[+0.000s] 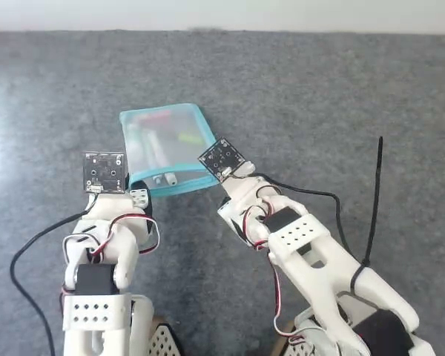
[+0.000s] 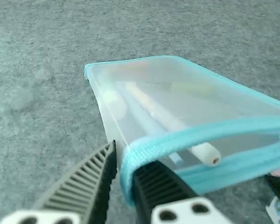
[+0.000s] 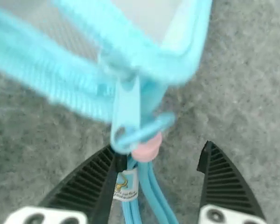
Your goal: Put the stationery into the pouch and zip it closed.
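Black ribbed fingers (image 2: 95,182) of my left gripper (image 2: 123,179) pinch the turquoise zip band at one corner of the translucent plastic pouch with turquoise trim (image 2: 177,98), so that gripper is clamped on the pouch. Past them the pouch's mouth gapes toward me, and a white pen (image 2: 168,122) lies inside with its tip at the opening. My right gripper (image 3: 161,156) stands part open at the pouch's other near corner. The turquoise zip pull (image 3: 126,114) hangs between its jaws, close to one finger, with a pink bead (image 3: 145,150), a small paper tag (image 3: 122,186) and turquoise cords (image 3: 147,200) below it. Whether that finger touches the pull I cannot tell. From above, the pouch (image 1: 167,148) lies on the grey felt-like table (image 1: 334,89) just ahead of both arms, red and yellow-green items showing through it
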Robot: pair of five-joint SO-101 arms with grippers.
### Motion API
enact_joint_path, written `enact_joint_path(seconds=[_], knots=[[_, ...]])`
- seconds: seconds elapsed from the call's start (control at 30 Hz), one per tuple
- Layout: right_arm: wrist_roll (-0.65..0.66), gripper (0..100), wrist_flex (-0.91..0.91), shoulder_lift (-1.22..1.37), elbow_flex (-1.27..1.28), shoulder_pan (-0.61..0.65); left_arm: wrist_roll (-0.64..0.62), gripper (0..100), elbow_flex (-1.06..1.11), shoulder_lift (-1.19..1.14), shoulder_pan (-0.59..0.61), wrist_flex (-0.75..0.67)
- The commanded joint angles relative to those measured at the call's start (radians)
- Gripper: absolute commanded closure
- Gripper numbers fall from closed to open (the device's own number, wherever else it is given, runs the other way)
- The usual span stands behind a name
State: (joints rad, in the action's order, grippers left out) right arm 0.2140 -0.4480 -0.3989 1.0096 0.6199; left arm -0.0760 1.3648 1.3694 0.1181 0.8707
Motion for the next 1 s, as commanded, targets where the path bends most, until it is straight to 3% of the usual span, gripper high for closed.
enact_joint_path(seconds=[0.0, 0.1, 0.4, 0.63, 0.77, 0.97], knots=[[-0.052, 75.0, 0.021, 0.002, -0.084, -0.015, -0.006, 99, -0.010, 0.012, -0.012, -0.028], [-0.071, 76.2, 0.021, 0.002, -0.095, -0.013, -0.006, 99, -0.010, 0.012, -0.012, -0.028], [-0.064, 96.1, 0.007, -0.008, -0.091, -0.015, -0.006, 99, -0.010, 0.012, -0.011, -0.028], [0.018, 99.1, -0.292, -0.220, -0.161, -0.016, -0.006, 99, -0.008, 0.011, -0.017, -0.032], [0.043, 99.1, -0.487, -0.453, -0.215, 0.064, -0.006, 99, 0.005, 0.011, -0.048, -0.034], [0.147, 99.1, -0.578, -0.619, -0.258, 0.254, 0.018, 99, 0.019, 0.011, -0.127, -0.031]])
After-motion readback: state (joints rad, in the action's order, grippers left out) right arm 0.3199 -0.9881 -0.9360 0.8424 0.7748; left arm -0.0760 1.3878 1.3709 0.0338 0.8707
